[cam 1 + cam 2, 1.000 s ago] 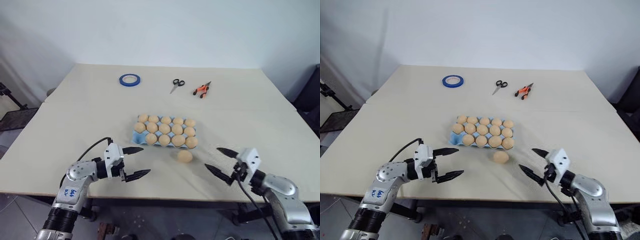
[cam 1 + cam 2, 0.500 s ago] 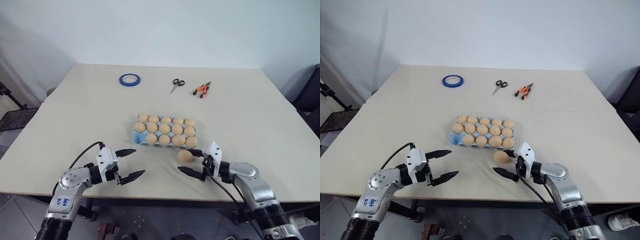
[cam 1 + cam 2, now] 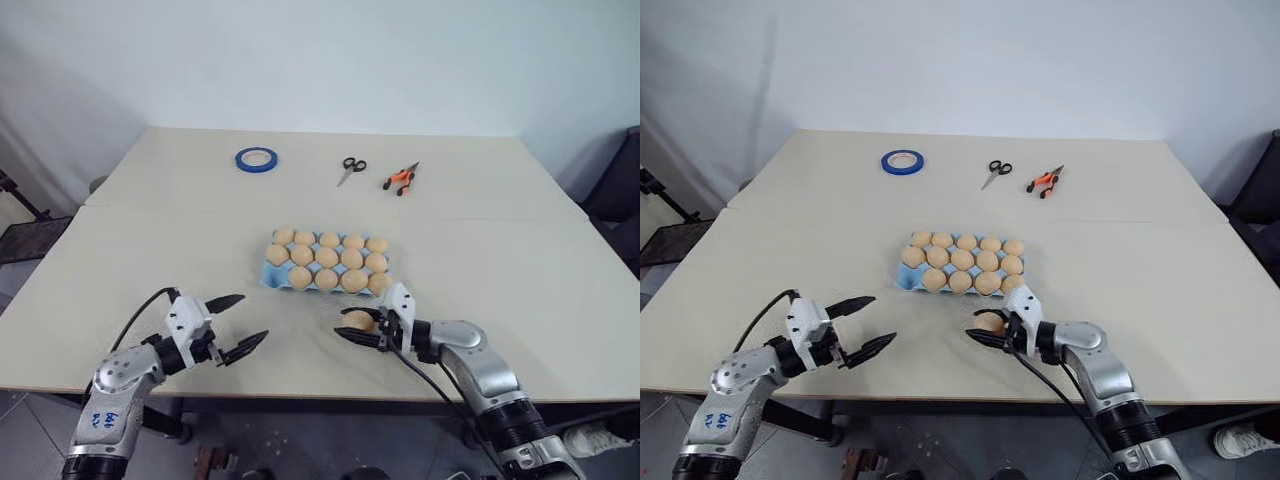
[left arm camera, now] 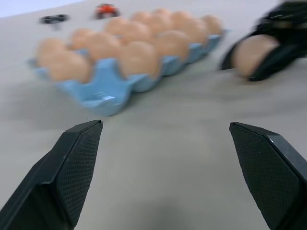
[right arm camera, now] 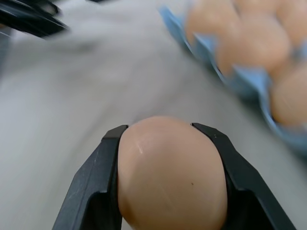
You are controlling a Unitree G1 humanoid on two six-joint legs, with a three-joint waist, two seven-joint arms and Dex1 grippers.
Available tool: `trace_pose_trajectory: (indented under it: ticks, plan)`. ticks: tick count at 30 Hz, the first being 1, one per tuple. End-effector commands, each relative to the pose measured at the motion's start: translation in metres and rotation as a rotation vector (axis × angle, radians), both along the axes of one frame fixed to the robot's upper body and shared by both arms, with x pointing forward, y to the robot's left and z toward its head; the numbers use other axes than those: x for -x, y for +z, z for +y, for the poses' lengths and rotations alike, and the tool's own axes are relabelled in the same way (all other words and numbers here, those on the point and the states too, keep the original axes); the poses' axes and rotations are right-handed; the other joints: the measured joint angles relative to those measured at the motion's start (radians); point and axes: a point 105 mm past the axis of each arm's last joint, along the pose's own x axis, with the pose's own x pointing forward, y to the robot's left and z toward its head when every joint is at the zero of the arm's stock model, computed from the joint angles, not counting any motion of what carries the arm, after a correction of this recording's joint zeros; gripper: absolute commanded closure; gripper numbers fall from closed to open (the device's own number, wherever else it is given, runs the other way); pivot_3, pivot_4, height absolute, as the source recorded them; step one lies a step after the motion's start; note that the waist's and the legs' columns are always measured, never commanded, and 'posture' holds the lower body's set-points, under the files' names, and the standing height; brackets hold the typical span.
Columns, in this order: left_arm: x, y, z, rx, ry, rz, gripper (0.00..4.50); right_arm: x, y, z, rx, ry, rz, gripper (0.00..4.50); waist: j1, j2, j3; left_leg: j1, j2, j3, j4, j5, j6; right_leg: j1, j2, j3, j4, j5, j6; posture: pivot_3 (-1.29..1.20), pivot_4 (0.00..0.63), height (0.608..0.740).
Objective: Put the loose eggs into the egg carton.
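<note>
The egg carton (image 3: 327,266) sat on the table (image 3: 180,230), all its cups but the near left one filled with tan eggs in three rows. One loose egg (image 3: 357,321) lay just beside the carton's near right corner, on the robot's side of it. The right gripper (image 3: 357,327) was clamped on that egg: the right wrist view showed a black finger (image 5: 91,189) pressed against each side of the egg, down near the tabletop. The left gripper (image 3: 234,324) hung over bare table near the carton's near left corner, apart from it, with its two fingers spread wide and nothing between them. On the far side of the carton, well apart from it, lay a blue tape ring (image 3: 257,158), a pair of scissors (image 3: 349,169) and orange-handled pliers (image 3: 400,178).
</note>
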Motion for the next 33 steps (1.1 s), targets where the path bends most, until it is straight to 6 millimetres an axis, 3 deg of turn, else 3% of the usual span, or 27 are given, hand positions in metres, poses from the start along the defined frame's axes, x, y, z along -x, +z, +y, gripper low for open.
trace_pose_trajectory:
  ticks: [1, 5, 9, 12, 16, 20, 24, 28, 30, 33]
  plan:
    - [0.003, 0.008, 0.014, 0.039, 0.087, -0.037, 0.00, 0.001, 0.043, 0.034, -0.086, 0.053, -0.088, 2.78, 0.000, 0.000, 0.000, 0.000, 0.000, 0.000, 0.000, 0.000, 0.000, 0.000, 0.000, 0.000, 0.001, 0.000, 0.000, 0.00, 0.150, 0.740]
    - [0.008, 0.003, 0.026, 0.057, 0.161, -0.022, 0.00, -0.017, 0.062, 0.069, -0.077, 0.039, -0.122, 2.78, 0.000, 0.000, 0.000, 0.000, 0.000, 0.000, 0.000, 0.000, 0.000, -0.001, -0.001, -0.001, 0.001, 0.000, 0.000, 0.00, 0.150, 0.740]
    - [0.010, 0.002, 0.030, 0.065, 0.200, -0.022, 0.00, -0.049, 0.067, 0.097, -0.040, -0.061, -0.145, 2.78, 0.001, -0.001, 0.000, 0.000, -0.001, 0.001, 0.000, 0.000, 0.000, -0.001, -0.001, -0.003, 0.000, 0.000, 0.000, 0.00, 0.150, 0.740]
    - [0.011, 0.005, 0.030, 0.070, 0.215, -0.030, 0.00, -0.069, 0.061, 0.108, 0.000, -0.145, -0.164, 2.78, -0.001, -0.001, 0.000, 0.000, -0.001, 0.001, 0.000, 0.000, 0.000, -0.001, -0.001, -0.004, 0.000, 0.000, -0.001, 0.00, 0.150, 0.740]
    - [0.014, 0.009, 0.032, 0.073, 0.233, -0.046, 0.00, -0.079, 0.058, 0.117, -0.018, -0.187, -0.141, 2.78, -0.007, -0.001, 0.000, -0.001, -0.001, 0.002, -0.001, 0.000, 0.000, -0.002, -0.001, -0.004, -0.001, 0.000, -0.001, 0.00, 0.150, 0.740]
    - [0.015, 0.012, 0.033, 0.078, 0.245, -0.057, 0.00, -0.075, 0.063, 0.121, -0.061, -0.148, -0.144, 1.46, -0.018, -0.001, 0.000, -0.001, 0.000, 0.002, -0.002, -0.001, -0.001, -0.002, -0.001, -0.004, -0.001, 0.000, -0.001, 0.00, 0.150, 0.740]
    - [0.016, 0.013, 0.033, 0.084, 0.245, -0.056, 0.00, -0.057, 0.081, 0.126, -0.123, -0.016, -0.169, 0.04, -0.023, -0.001, 0.000, -0.001, 0.000, 0.002, -0.002, -0.001, -0.001, -0.002, -0.001, -0.004, -0.001, 0.000, -0.001, 0.00, 0.150, 0.740]
    - [0.015, 0.013, 0.030, 0.088, 0.234, -0.052, 0.00, -0.048, 0.096, 0.118, -0.153, 0.011, -0.194, 0.01, -0.021, -0.001, 0.000, -0.002, 0.000, 0.002, -0.002, -0.001, -0.001, -0.003, 0.000, -0.003, 0.000, 0.000, -0.001, 0.00, 0.150, 0.740]
    - [0.010, 0.014, 0.025, 0.088, 0.207, -0.052, 0.00, -0.044, 0.108, 0.091, -0.182, -0.005, -0.240, 0.01, -0.016, -0.001, 0.000, -0.002, 0.000, 0.002, -0.003, -0.001, -0.001, -0.002, -0.001, -0.004, -0.001, 0.000, -0.001, 0.00, 0.150, 0.740]
    - [0.006, 0.016, 0.019, 0.077, 0.172, -0.050, 0.00, -0.036, 0.104, 0.044, -0.178, -0.049, -0.286, 0.01, 0.011, -0.002, -0.001, -0.002, -0.002, -0.002, -0.002, -0.001, -0.001, 0.000, -0.003, -0.004, -0.004, 0.000, -0.001, 0.00, 0.150, 0.740]
